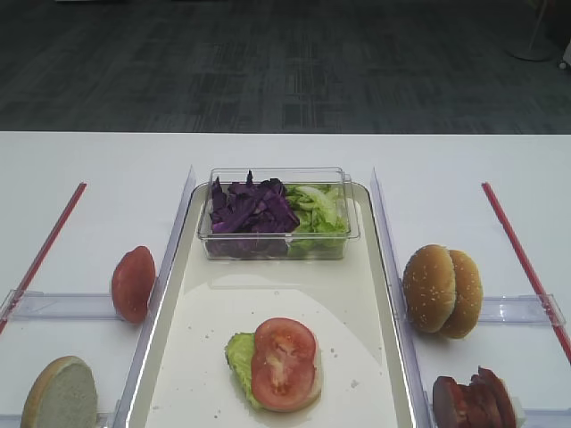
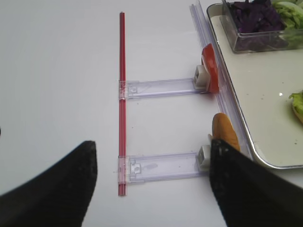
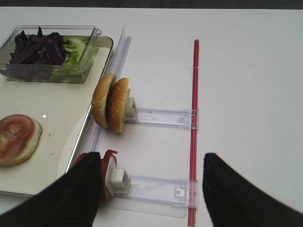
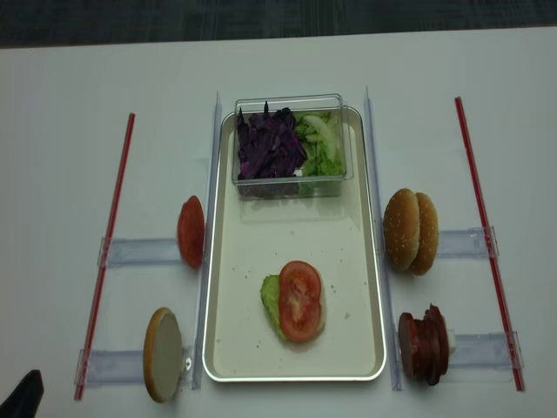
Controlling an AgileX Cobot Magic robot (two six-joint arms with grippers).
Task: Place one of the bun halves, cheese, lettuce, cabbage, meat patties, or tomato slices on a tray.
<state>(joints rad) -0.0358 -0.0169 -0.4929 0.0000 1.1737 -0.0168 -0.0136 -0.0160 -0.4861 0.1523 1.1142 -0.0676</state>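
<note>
White table (image 1: 285, 152) carried a small clear plastic box (image 1: 278, 234) at the far end, two red rods (image 4: 106, 252) at either side, clear acrylic holders (image 3: 158, 117), and a smooth red tomato end piece (image 1: 133, 283) standing upright at left.

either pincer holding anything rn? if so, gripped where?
Nothing held. Left pincer and right pincer both stand open over the bare table, with tabletop, clear rails and a red rod between their fingers.

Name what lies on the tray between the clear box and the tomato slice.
Nothing: in the overhead realsense view, bare tray separates the clear box from the tomato slice.
</note>
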